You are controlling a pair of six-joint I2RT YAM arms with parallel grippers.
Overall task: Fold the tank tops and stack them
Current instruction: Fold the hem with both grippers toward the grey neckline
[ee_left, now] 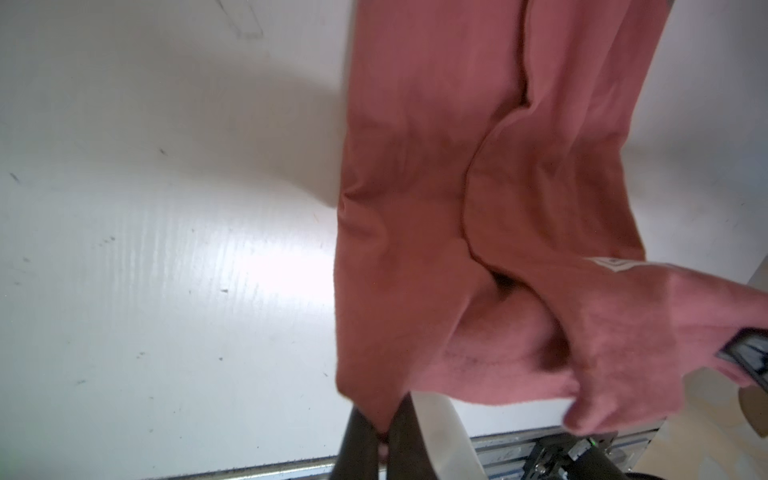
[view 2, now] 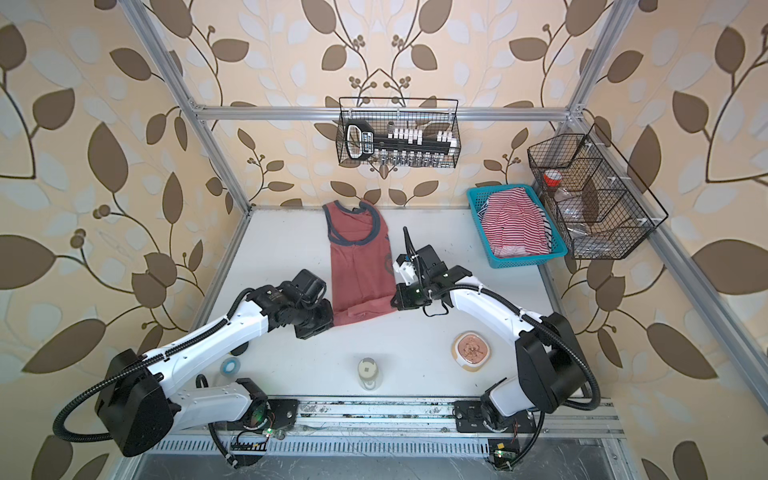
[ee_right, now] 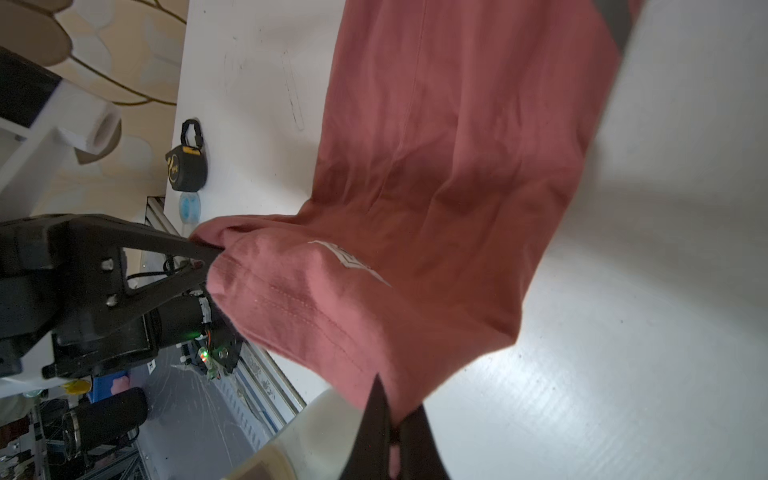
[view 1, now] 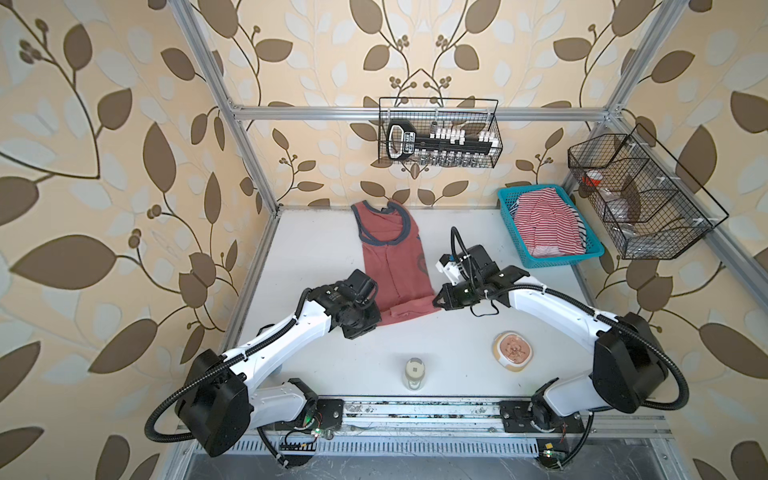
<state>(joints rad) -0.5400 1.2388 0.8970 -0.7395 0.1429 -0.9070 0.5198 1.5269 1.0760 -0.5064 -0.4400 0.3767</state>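
Red tank top [view 1: 390,253] lies folded lengthwise on counter [view 1: 316,257]. Left jaws and right jaws each pinch one hem corner, likely to fold hem toward neckline. Striped tank top [view 1: 548,224] sits well apart in basket [view 1: 512,232].

Leaf wallpaper [view 1: 104,124] (brown on cream); white tabletop [view 1: 457,332]; aluminium frame [view 1: 311,111].

Brick-red tank top [view 1: 388,266] hides most of its print [view 1: 421,266].

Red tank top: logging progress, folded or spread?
Partly folded: the red tank top is narrowed by a lengthwise fold but lies full length on the table; left gripper and right gripper pinch its hem corners.
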